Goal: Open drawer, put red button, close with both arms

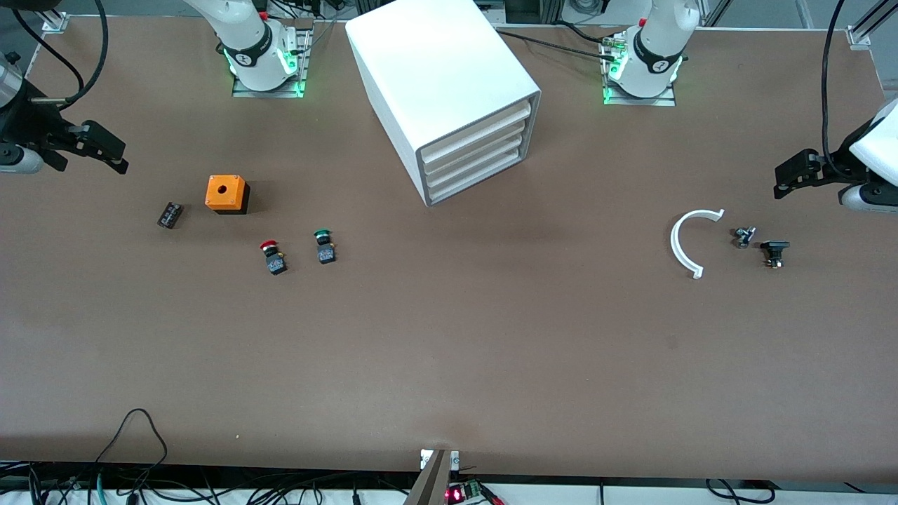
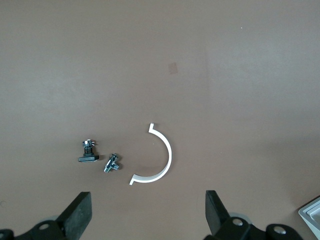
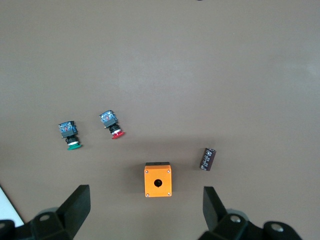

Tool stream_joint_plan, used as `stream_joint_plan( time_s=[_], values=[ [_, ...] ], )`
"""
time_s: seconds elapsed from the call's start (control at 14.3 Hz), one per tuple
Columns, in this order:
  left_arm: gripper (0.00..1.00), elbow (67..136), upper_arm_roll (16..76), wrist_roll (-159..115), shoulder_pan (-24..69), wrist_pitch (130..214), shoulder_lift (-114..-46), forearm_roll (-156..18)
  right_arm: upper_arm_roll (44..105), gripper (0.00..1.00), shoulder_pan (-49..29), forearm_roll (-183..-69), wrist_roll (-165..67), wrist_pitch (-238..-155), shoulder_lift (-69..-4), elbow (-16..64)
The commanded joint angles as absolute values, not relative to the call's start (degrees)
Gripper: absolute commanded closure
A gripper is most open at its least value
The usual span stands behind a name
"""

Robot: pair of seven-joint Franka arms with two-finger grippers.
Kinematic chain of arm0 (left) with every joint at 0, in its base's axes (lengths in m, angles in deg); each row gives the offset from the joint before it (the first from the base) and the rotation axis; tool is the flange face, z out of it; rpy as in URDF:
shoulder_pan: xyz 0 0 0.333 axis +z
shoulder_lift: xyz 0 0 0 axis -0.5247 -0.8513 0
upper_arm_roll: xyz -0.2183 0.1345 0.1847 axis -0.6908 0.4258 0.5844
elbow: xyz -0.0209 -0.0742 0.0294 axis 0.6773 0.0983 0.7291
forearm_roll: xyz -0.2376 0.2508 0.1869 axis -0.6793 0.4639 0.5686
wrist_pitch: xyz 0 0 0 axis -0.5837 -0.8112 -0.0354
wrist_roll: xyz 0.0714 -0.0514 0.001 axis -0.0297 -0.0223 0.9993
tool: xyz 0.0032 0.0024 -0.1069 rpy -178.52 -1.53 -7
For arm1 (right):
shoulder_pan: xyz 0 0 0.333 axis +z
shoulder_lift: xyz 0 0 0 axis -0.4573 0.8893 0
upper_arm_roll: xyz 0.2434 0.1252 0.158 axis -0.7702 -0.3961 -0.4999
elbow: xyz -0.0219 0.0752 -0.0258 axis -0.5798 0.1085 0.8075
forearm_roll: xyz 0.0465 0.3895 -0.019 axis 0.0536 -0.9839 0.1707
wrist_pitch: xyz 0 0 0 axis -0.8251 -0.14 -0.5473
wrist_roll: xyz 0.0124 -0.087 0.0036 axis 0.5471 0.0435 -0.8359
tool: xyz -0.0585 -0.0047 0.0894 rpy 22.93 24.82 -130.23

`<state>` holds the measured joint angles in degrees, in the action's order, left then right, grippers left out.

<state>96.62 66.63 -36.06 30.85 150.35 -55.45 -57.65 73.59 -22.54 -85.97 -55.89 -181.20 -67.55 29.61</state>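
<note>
The right tool [image 1: 105, 151] is held wide and empty over the table [image 1: 449, 351] at its arm's end; the red button [image 1: 272, 257] lies below it, beside the green-capped button [image 1: 324, 246]. The left tool [image 1: 789, 175] is likewise spread wide above a white arc [image 1: 684, 245]. Every drawer [image 1: 477, 144] is seen shut.

Both arms wait, drawn back to their own ends of the tabletop. The right arm comes in at its end with the gripper pointing down, and the right tool [image 1: 105, 151] hangs in the air over the tabletop, fingers [image 3: 75, 205] spread wide, nothing between them. The left arm mirrors it at its end; the left tool [image 1: 789, 179] hovers likewise, fingers [image 2: 80, 212] wide apart and empty.
</note>
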Motion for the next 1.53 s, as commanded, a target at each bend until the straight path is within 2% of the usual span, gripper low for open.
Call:
stream_joint_plan(
  time_s=[0.0, 0.84, 1.19, 1.47],
  values=[
    [0.0, 95.1, 66.4, -36.9, 31.2, 149.5, -56.1, -58.4, 73.5, 0.0, -22.6, -85.8, -56.6, -182.3, -69.2, 31.2],
    [0.0, 93.5, 66.0, -36.9, 31.1, 149.6, -57.4, -60.9, 73.4, 0.0, -21.9, -86.0, -55.8, -180.9, -66.1, 28.6],
    [0.0, 95.7, 64.8, -38.6, 29.1, 149.0, -64.2, -63.3, 73.6, 0.0, -22.3, -86.4, -55.7, -179.4, -63.8, 28.7],
    [0.0, 100.5, 62.6, -42.1, 29.4, 149.6, -68.7, -80.1, 73.6, 0.0, -22.0, -86.6, -56.6, -179.9, -57.9, 28.6]
  ],
)
